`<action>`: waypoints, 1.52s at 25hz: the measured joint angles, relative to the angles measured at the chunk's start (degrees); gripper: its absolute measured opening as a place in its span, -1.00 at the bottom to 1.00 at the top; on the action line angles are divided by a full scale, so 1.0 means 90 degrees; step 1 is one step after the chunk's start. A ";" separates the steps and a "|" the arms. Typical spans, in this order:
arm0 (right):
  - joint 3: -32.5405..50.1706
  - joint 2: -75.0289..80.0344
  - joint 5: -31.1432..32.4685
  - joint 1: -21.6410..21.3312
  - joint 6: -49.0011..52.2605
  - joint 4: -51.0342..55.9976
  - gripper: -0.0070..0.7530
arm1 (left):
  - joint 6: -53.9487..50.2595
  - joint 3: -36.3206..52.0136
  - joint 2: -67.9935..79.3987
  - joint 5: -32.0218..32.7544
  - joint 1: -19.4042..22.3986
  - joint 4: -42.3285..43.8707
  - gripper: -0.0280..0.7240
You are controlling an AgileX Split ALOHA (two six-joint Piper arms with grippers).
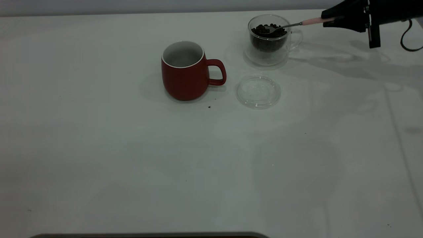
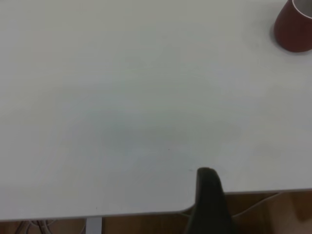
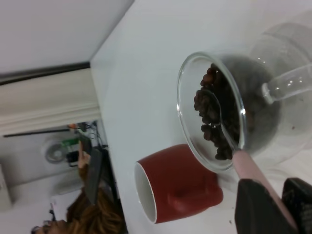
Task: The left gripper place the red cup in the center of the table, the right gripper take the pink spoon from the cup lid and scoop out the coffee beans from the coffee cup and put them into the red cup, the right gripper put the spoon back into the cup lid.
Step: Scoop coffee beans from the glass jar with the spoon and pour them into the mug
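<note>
The red cup (image 1: 185, 71) stands upright and empty near the table's middle, handle toward the right arm; it also shows in the left wrist view (image 2: 295, 27) and the right wrist view (image 3: 175, 187). The glass coffee cup (image 1: 269, 39) holds coffee beans (image 3: 209, 105). My right gripper (image 1: 330, 18) (image 3: 280, 212) is shut on the pink spoon (image 1: 315, 21) by its handle (image 3: 253, 170), and the metal bowl lies in the beans. The clear cup lid (image 1: 258, 91) lies empty in front of the coffee cup. My left gripper (image 2: 209, 195) hangs over the table's edge, far from the red cup.
A stray bean or crumb (image 1: 209, 106) lies in front of the red cup. The white table (image 1: 132, 165) stretches wide toward the near side. A person (image 3: 83, 214) sits beyond the table's far end in the right wrist view.
</note>
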 joint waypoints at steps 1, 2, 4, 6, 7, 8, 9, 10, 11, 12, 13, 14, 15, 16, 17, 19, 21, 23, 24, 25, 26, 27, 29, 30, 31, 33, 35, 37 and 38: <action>0.0000 0.0017 0.0012 -0.0037 -0.0042 0.0034 -0.69 | 0.0000 0.0000 0.0000 0.0000 0.0000 0.0000 0.64; 0.0000 0.0033 0.0018 -0.0073 -0.0071 0.0093 -0.69 | 0.0000 0.0000 0.0000 0.0000 0.0000 0.0000 0.64; 0.0000 0.0051 0.0037 -0.0131 -0.0173 0.0231 -0.69 | 0.0000 0.0000 0.0000 0.0000 0.0000 0.0000 0.64; 0.0000 0.0051 0.0043 -0.0184 -0.0236 0.0306 -0.69 | 0.0000 0.0000 0.0000 0.0000 0.0000 0.0000 0.64; 0.0000 0.0051 0.0046 -0.0210 -0.0245 0.0314 -0.69 | 0.0000 0.0000 0.0000 0.0000 0.0000 0.0000 0.64; 0.0000 0.0056 0.0051 -0.0212 -0.0245 0.0319 -0.69 | 0.0000 0.0000 0.0000 0.0000 0.0000 0.0000 0.64; 0.0000 0.0058 0.0051 -0.0220 -0.0250 0.0319 -0.69 | 0.0000 0.0000 0.0000 0.0000 0.0000 0.0000 0.64; 0.0000 0.0063 0.0051 -0.0225 -0.0257 0.0322 -0.69 | 0.0000 0.0000 0.0000 0.0000 0.0000 0.0000 0.64; 0.0000 0.0069 0.0051 -0.0228 -0.0265 0.0322 -0.69 | 0.0000 0.0000 0.0000 0.0000 0.0000 0.0000 0.64; 0.0000 0.0070 0.0051 -0.0228 -0.0271 0.0334 -0.69 | 0.0000 0.0000 0.0000 0.0000 0.0000 0.0000 0.64; 0.0000 0.0081 0.0053 -0.0228 -0.0271 0.0340 -0.69 | 0.0000 0.0000 0.0000 0.0000 0.0000 0.0000 0.64; 0.0000 0.0082 0.0053 -0.0228 -0.0271 0.0348 -0.69 | 0.0000 0.0000 0.0000 0.0000 0.0000 0.0000 0.64; 0.0000 0.0089 0.0053 -0.0228 -0.0271 0.0348 -0.69 | 0.0000 0.0000 0.0000 0.0000 0.0000 0.0000 0.64; 0.0000 0.0089 0.0053 -0.0228 -0.0271 0.0348 -0.69 | 0.0000 0.0000 0.0000 0.0000 0.0000 0.0000 0.64; 0.0000 0.0094 0.0053 -0.0228 -0.0271 0.0342 -0.69 | 0.0000 0.0000 0.0000 0.0000 0.0000 0.0000 0.64; 0.0000 0.0094 0.0053 -0.0228 -0.0271 0.0312 -0.69 | 0.0000 0.0000 0.0000 0.0000 0.0000 0.0000 0.64; 0.0000 0.0094 0.0053 -0.0228 -0.0271 0.0268 -0.69 | 0.0000 0.0000 0.0000 0.0000 0.0000 0.0000 0.64; 0.0000 0.0094 0.0053 -0.0228 -0.0265 0.0261 -0.69 | 0.0000 0.0000 0.0000 0.0000 0.0000 0.0000 0.64; 0.0000 0.0094 0.0053 -0.0228 -0.0259 0.0256 -0.69 | 0.0000 0.0000 0.0000 0.0000 0.0000 0.0000 0.64; 0.0000 0.0087 0.0053 -0.0228 -0.0254 0.0237 -0.69 | 0.0000 0.0000 0.0000 0.0000 0.0000 0.0000 0.64; 0.0000 0.0081 0.0053 -0.0209 -0.0246 0.0220 -0.69 | 0.0000 0.0000 0.0000 0.0000 0.0000 0.0000 0.64; 0.0000 0.0053 0.0053 -0.0203 -0.0238 0.0165 -0.69 | 0.0000 0.0000 0.0000 0.0000 0.0000 0.0000 0.64; 0.0000 -0.0030 0.0053 -0.0197 -0.0215 0.0069 -0.69 | -0.0006 0.0000 0.0000 0.0000 0.0000 0.0000 0.64; 0.0000 -0.0067 0.0059 -0.0189 -0.0181 0.0031 -0.69 | -0.0006 0.0000 0.0000 0.0000 0.0000 0.0000 0.64; 0.0000 -0.0117 0.0059 -0.0189 -0.0168 -0.0012 -0.69 | -0.0006 0.0000 0.0000 0.0000 0.0000 0.0000 0.64; -0.0005 -0.0200 0.0059 -0.0149 -0.0124 -0.0077 -0.69 | -0.0006 0.0000 0.0000 0.0000 0.0000 0.0006 0.64; -0.0005 -0.0279 0.0073 -0.0075 -0.0073 -0.0105 -0.69 | -0.0006 0.0000 0.0000 0.0000 0.0000 0.0006 0.64; -0.0005 -0.0340 0.0098 0.0015 -0.0024 -0.0113 -0.69 | -0.0006 0.0000 0.0000 0.0000 0.0000 0.0006 0.64; -0.0005 -0.0363 0.0098 0.0070 -0.0010 -0.0113 -0.69 | -0.0006 0.0000 0.0000 0.0000 0.0000 0.0006 0.64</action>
